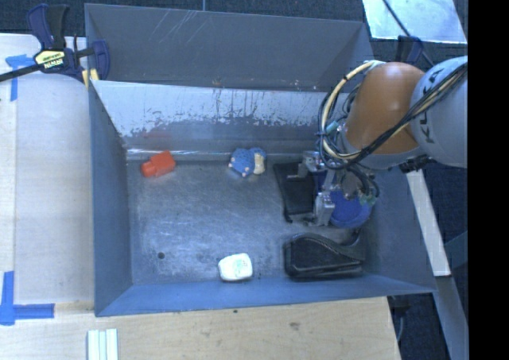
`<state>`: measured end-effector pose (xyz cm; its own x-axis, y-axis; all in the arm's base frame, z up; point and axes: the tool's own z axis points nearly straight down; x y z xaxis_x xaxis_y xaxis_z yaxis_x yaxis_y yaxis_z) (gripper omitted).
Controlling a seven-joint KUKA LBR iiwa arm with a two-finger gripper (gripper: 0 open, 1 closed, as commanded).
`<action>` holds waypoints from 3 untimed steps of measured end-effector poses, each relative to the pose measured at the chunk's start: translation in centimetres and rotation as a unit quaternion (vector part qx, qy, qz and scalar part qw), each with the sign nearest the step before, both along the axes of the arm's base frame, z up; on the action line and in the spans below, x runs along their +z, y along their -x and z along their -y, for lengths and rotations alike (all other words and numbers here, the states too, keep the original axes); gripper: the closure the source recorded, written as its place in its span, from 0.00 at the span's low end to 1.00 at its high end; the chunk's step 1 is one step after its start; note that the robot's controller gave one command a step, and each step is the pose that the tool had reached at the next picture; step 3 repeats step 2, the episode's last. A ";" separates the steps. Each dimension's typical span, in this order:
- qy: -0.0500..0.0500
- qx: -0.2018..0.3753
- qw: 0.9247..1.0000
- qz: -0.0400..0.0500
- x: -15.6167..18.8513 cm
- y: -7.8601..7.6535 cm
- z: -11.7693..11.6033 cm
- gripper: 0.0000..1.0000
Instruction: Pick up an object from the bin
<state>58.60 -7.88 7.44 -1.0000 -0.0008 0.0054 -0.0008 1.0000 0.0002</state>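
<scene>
Gripper (324,201) low at the right end of the bin (111,215), its grip hidden under the wrist, so released or clenched cannot be told; nothing is seen held; a black block (296,191) lies just beside it toward the bin's middle; a blue round thing (350,212) sits against its other side, loose or part of the wrist unclear; a black wedge (322,259) rests just in front, by the front wall; well apart lie a white lump (235,267), a blue-and-yellow toy (248,162) and an orange block (159,164); the reach appears to be in hand, the grasp not yet made; the next move calls for settling on one near thing, likely the black block, closing on it, then lifting clear of the right wall.
</scene>
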 end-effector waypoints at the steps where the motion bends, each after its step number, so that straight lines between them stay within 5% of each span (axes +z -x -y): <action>1: 0.000 0.001 1.000 0.005 0.5 -0.3 -0.1 1.00; 2: 0.001 -0.001 1.000 0.009 20.3 1.7 0.1 1.00; 3: 0.001 -0.001 1.000 0.009 20.3 1.7 0.1 1.00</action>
